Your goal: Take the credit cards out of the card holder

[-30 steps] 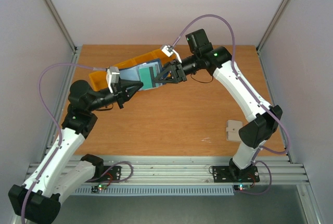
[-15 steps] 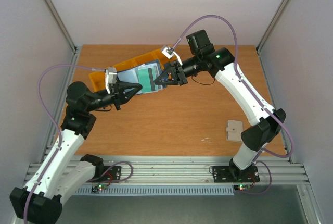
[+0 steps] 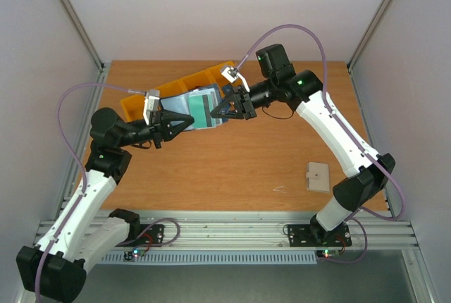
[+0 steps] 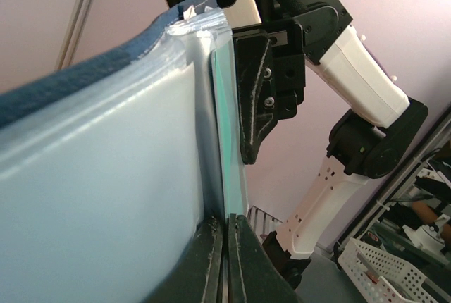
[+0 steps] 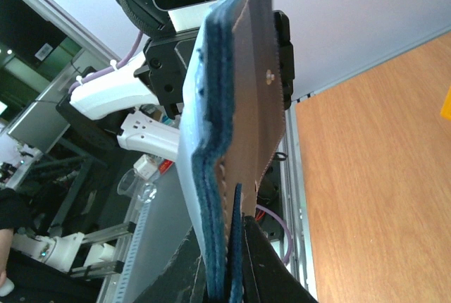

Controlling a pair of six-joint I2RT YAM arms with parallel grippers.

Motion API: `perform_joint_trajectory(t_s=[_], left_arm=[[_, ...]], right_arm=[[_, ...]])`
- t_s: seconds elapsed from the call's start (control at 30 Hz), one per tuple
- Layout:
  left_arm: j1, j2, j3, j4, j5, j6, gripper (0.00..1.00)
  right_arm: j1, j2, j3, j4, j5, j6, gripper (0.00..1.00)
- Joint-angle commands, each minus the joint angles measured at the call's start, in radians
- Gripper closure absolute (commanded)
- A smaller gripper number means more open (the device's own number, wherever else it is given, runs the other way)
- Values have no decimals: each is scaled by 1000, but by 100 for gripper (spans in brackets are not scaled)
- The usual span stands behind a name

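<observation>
**Top external view: card holder clamped between both grippers**

Top external view. The left gripper (image 3: 187, 119) points right. Its jaws are drawn in at the middle of the card holder (image 3: 202, 108). The card holder is open and lifted off the table (image 3: 232, 165). In this view it overlaps the yellow bins (image 3: 173, 90), which stand toward the far side of the table. The light blue-grey pockets face up toward the camera. A teal credit card (image 3: 203, 110) shows in the pocket stack. The right gripper (image 3: 215, 111) points left and is clamped on the right edge of the holder. The two grippers face each other with the holder between them. A beige pad (image 3: 318, 176) lies flat on the table beside the right arm, well apart from the holder.

Left wrist view. The left gripper (image 4: 224, 224) has its jaws narrow, pinched on the near edge of the pocket stack. The navy cover curves along the upper left. The teal edge of the credit card (image 4: 227, 127) stands inside a clear pocket, just beside one black finger of the right gripper.

Right wrist view. The right gripper (image 5: 227, 246) has its jaws narrow, pinched on the navy edge of the card holder (image 5: 211, 127). A dark panel with a small snap stud (image 5: 270, 75) faces right. The left gripper is partly hidden behind the holder.
</observation>
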Motion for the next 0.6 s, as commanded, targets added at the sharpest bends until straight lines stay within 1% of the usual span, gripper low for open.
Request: perform_joint_trajectory(t_s=[0.0,0.13,0.37,0.47,0.57], left_arm=[[7,2,20,67,24,-26,100],[9,-15,19,51,14,-29,100],[15,-32,12,41,11,-21,100],[16,-36,11,40,11,-23,100],[20,-43,9,40,13,-23,100]], right_arm=[[17,-61,-19,17,-28,14,97],[9,-85,-29,9,-12,-2,90],[-2,-80,-25,-21,-20,-3,88],[-2,-89,-27,-31,-13,-20,91],[-11,-98,-24,-51,-10,-37,96]])
